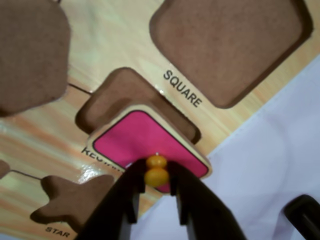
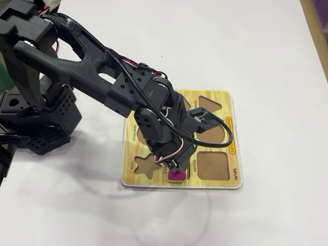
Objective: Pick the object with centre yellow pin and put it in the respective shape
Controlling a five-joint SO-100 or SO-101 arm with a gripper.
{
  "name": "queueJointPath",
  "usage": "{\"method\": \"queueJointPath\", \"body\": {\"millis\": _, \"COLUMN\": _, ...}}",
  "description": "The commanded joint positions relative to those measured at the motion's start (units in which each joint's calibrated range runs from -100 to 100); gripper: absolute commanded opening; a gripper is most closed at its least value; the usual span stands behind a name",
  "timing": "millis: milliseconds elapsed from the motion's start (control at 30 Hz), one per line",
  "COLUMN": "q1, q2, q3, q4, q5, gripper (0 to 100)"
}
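Bright, even light; wrist view perhaps soft.

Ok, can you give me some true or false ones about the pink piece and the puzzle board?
1. The gripper holds the pink piece by its yellow pin. True.
2. The pink piece lies flat in its hole. False: it sits askew, partly over the hole.
3. The square hole is empty. True.
4. The star hole has a piece in it. False: it is empty.
5. The board lies on a white table. True.

White table [image 2: 266, 61], wood strip [image 2: 319, 31] top-right.
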Motion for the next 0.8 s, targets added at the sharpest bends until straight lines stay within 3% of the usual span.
{"method": "queueJointPath", "body": {"millis": 0, "q1": -0.34, "q2": -0.69, "q3": -3.15, "q4": -0.55, "q5": -0.13, "gripper": 1}}
{"method": "queueJointPath", "body": {"millis": 767, "q1": -4.25, "q2": 0.15, "q3": -6.03, "q4": -0.72, "q5": -0.08, "gripper": 1}}
